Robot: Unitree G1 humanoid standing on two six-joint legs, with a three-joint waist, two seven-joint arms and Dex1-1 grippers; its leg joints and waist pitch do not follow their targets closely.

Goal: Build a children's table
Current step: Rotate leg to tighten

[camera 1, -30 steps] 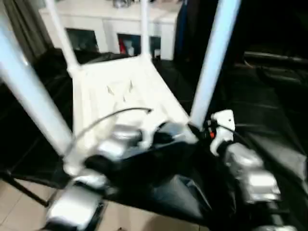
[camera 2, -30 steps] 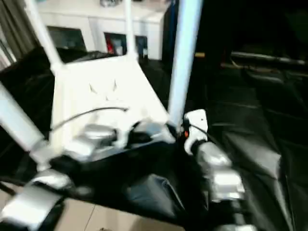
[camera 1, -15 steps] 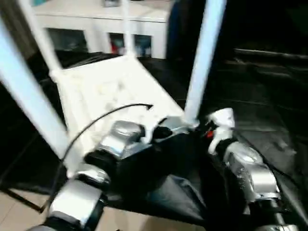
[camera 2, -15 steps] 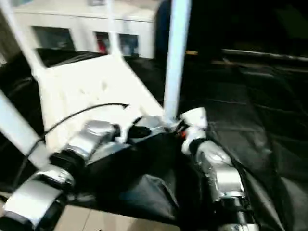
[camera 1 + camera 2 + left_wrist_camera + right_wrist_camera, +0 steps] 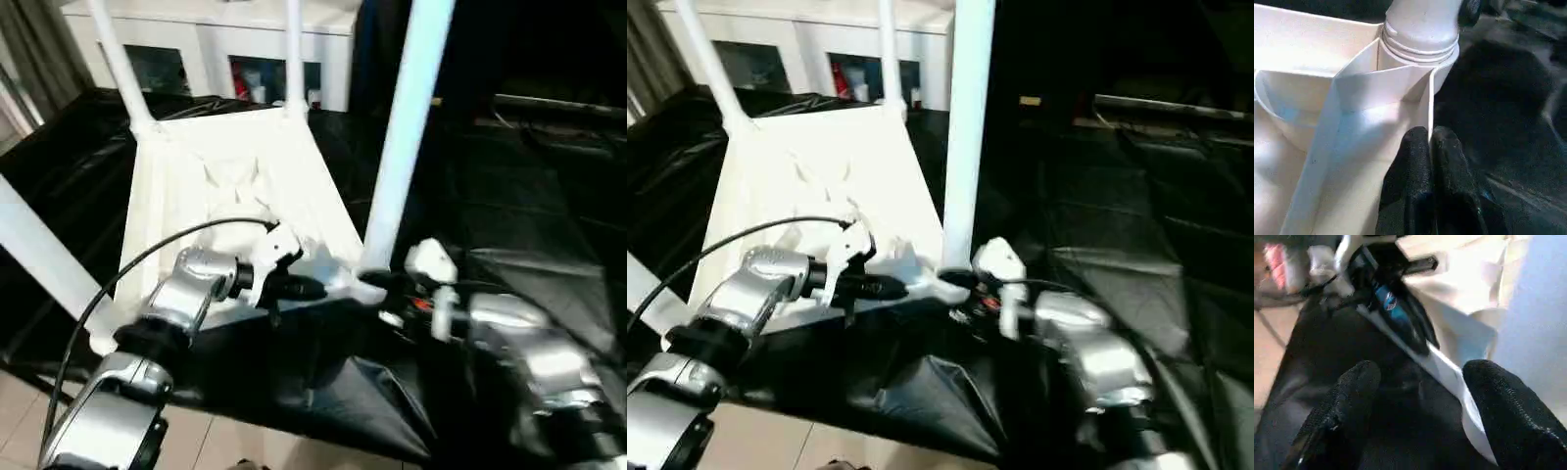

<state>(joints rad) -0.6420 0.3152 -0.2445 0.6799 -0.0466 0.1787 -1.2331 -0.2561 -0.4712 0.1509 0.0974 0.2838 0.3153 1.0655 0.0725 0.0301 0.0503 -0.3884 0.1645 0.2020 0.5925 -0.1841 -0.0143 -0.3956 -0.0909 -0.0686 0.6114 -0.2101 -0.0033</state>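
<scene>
The small all-white plastic children's table lies upside down on the large black-draped table, ribbed underside facing up, with its four long tapered white tube legs pointing upward from the round corner sockets. The near right leg stands in its socket at the corner closest to the robot; in the left wrist view the base of this leg sits in the socket collar.

The left gripper is at the near edge of the tabletop, just beside that corner. Its two black fingers are pressed together, with the tips against a thin white rib of the underside.

The right gripper is at the same corner, near the base of the leg. Its fingers stand well apart, with the white edge of the tabletop between them.

A white cabinet with glass doors stands behind the draped table.
</scene>
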